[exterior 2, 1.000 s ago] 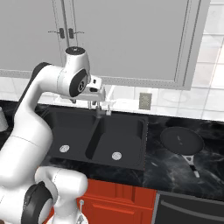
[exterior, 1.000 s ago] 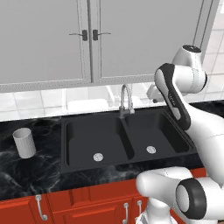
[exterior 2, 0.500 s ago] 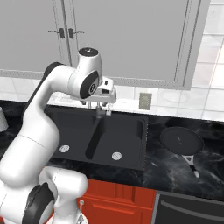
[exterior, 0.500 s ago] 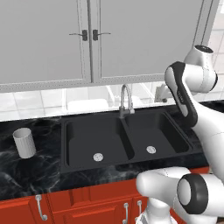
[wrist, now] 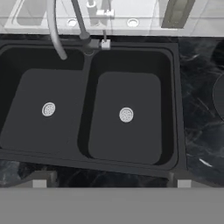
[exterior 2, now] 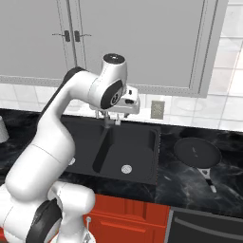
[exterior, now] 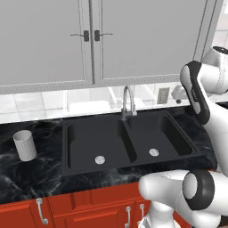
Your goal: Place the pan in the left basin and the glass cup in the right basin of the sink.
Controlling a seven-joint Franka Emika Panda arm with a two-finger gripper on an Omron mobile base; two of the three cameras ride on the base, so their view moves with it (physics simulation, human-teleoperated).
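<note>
Both basins bare; pan (exterior 2: pixel 197 151) on counter, well right of jaws (exterior 2: pixel 108 114).

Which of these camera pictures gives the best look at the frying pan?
The right base view: the pan lies whole on the counter right of the sink, handle pointing toward the camera. The hand view catches just a sliver of its dark rim at the right edge.

The left base view looks forward and down from behind the arm, the sink (exterior: pixel 129 142) centred. The right base view faces the same sink (exterior 2: pixel 114 147) from the other side, just left of centre. The hand view hangs near above both basins, the faucet (wrist: pixel 59 30) at eleven o'clock.
</note>
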